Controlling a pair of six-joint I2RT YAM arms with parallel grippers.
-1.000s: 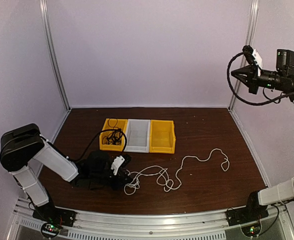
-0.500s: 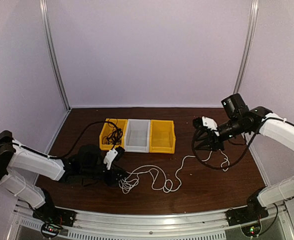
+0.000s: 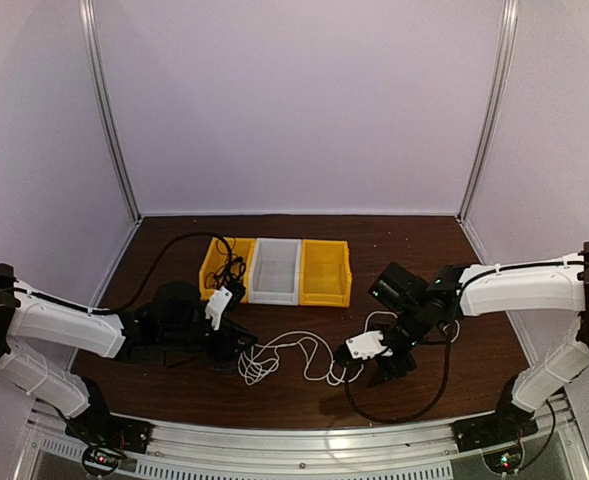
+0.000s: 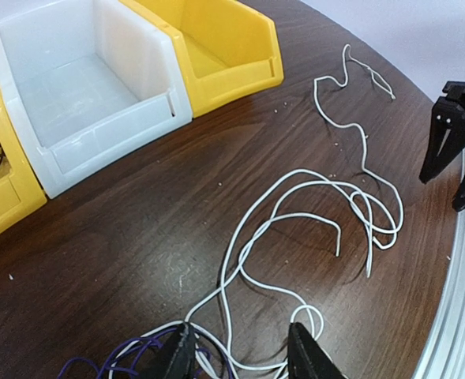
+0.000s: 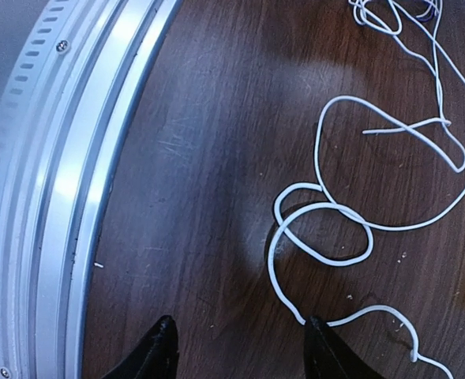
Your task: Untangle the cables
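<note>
The white cable [image 4: 295, 173] lies in loose loops on the desk [image 3: 424, 250], near the front edge at mid-width. Its long axis runs left to right, so it spans the gap between the two arms. The left gripper [image 4: 240, 365] is low over the cable's left end. Its jaws stand apart, with several white strands passing between the fingers and nothing pinched. A purple cable [image 4: 125, 355] is bunched just beside that end, so the left arm is judged the nearer one to the tangle. The right gripper [image 5: 240, 351] is low over the desk at the cable's right-hand loops. Its jaws stand wide and hold nothing. The loops lie ahead of the jaws and toward one side, and one strand runs down to the tip of a finger. Whether that strand touches the finger cannot be told. More dark cables [image 3: 232, 275] sit in the left yellow bin [image 3: 214, 292] at the back. The white bin [image 4: 106, 130] beside it holds nothing visible. The crossing of white and purple is cut off at the bottom of the left wrist view and covered by the gripper from above. The cable's far right tail is partly hidden behind the right arm. The number of dark cables in the bin cannot be made out.
</note>
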